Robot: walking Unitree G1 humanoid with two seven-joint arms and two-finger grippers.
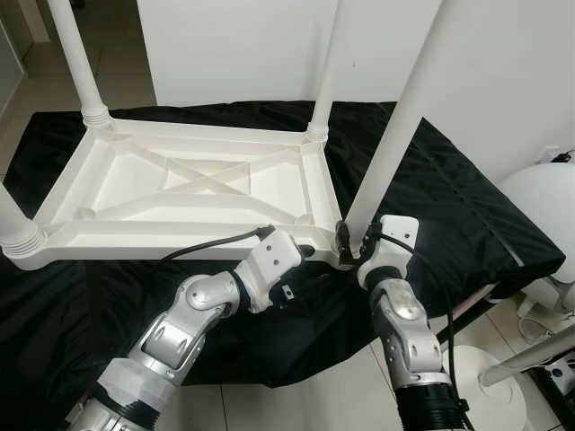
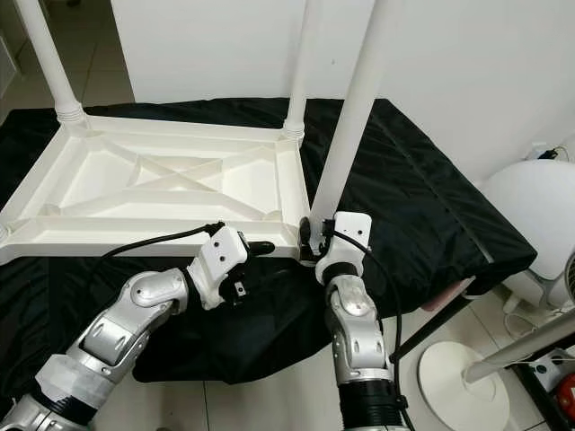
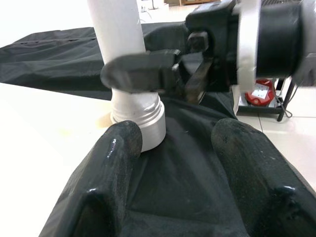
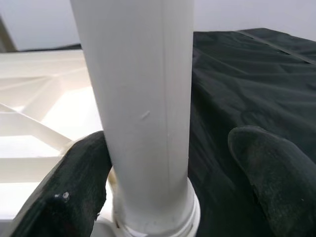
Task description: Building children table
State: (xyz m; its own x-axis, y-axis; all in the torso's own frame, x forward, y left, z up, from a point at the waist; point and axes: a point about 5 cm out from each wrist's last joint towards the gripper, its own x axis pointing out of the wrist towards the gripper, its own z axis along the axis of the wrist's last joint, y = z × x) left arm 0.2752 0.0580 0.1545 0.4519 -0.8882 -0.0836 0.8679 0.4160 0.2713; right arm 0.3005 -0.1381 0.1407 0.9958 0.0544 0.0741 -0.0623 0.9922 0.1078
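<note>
Left eye view is showing the white tabletop (image 1: pixel 193 184) lying upside down on a black cloth (image 1: pixel 449 193) that is covering the surface. Three legs are already standing in its other corners. The fourth leg (image 1: pixel 388 135) is leaning slightly at the near right corner, its ringed foot sitting at the corner socket.

The right gripper (image 1: pixel 352 241) is reaching up to the base of this leg. In the right wrist view its fingers (image 4: pixel 74 182) are standing wide apart around the leg, one touching it, the other well clear, so they are not clamping it. The left gripper (image 1: pixel 305 254) is hovering just beside the same corner, fingers (image 3: pixel 111 163) open and holding nothing, aimed at the leg's foot.

The leg is likely still being seated. The risk, as I judge it, is that the tilted leg is binding or cross-threading in the socket. With neither gripper gripping firmly, it could also topple sideways or lever the light tabletop across the slippery cloth.
</note>
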